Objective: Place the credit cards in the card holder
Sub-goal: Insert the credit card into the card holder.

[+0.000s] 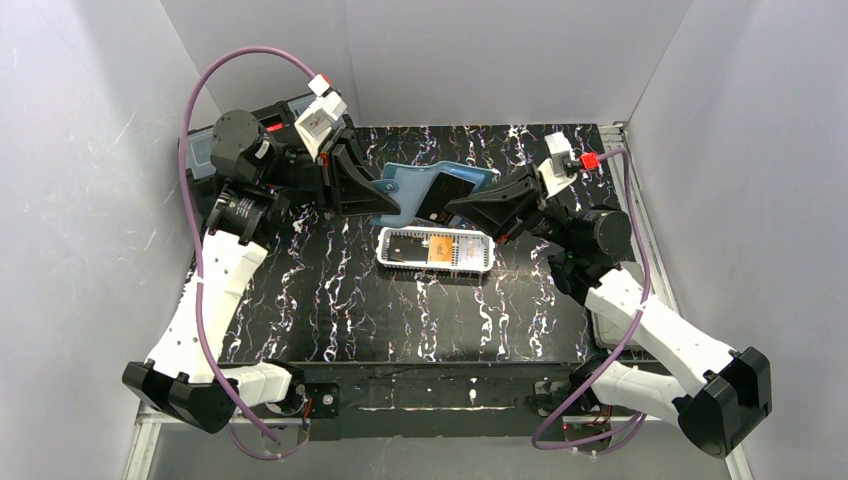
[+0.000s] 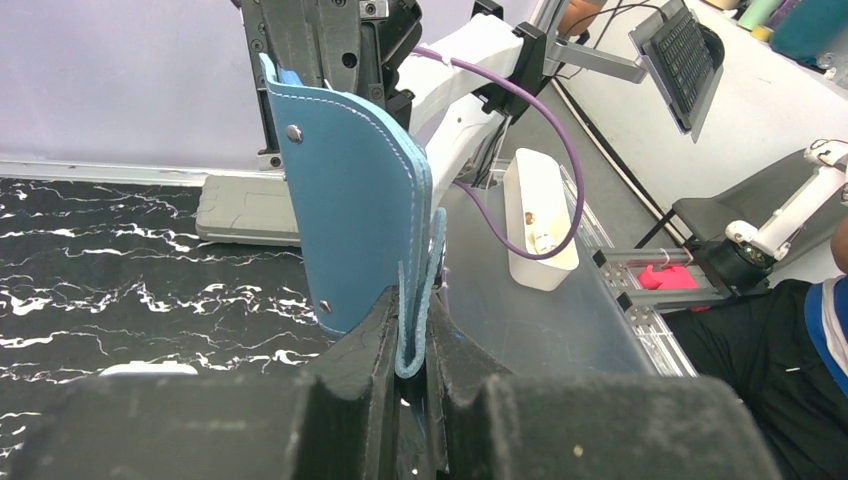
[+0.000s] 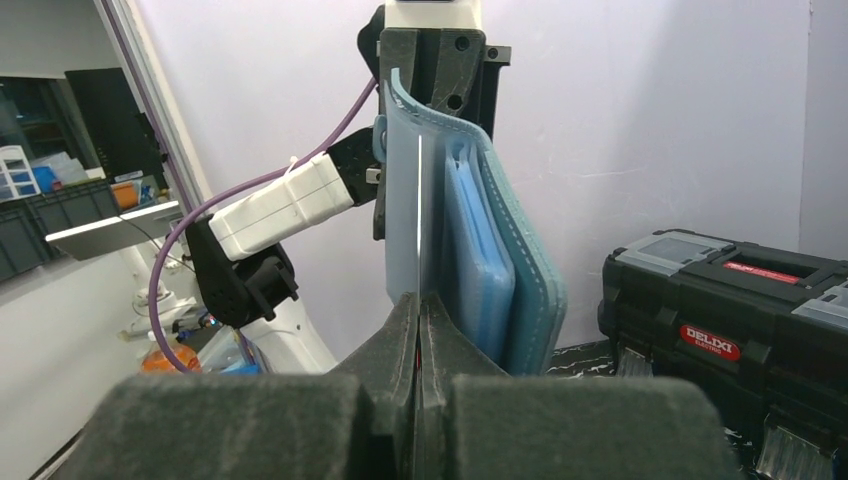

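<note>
The teal-blue card holder [image 1: 410, 180] is held up above the table, open like a booklet. My left gripper [image 1: 388, 200] is shut on its edge; in the left wrist view the holder [image 2: 350, 200] stands upright out of the left gripper [image 2: 412, 345]. My right gripper [image 1: 462, 207] is shut on a black credit card [image 1: 445, 193] that lies against the holder's inner face. The right wrist view shows this card [image 3: 419, 220] edge-on, rising from the right gripper [image 3: 420, 305] beside the holder's sleeves [image 3: 500, 270]. An orange card [image 1: 440, 251] and a dark card [image 1: 405, 245] lie in the basket.
The white mesh basket [image 1: 482, 252] sits mid-table just in front of both grippers. A black toolbox [image 1: 205, 150] stands at the back left, also in the right wrist view as the toolbox [image 3: 740, 330]. A white bin [image 2: 540, 220] sits off the table's right side.
</note>
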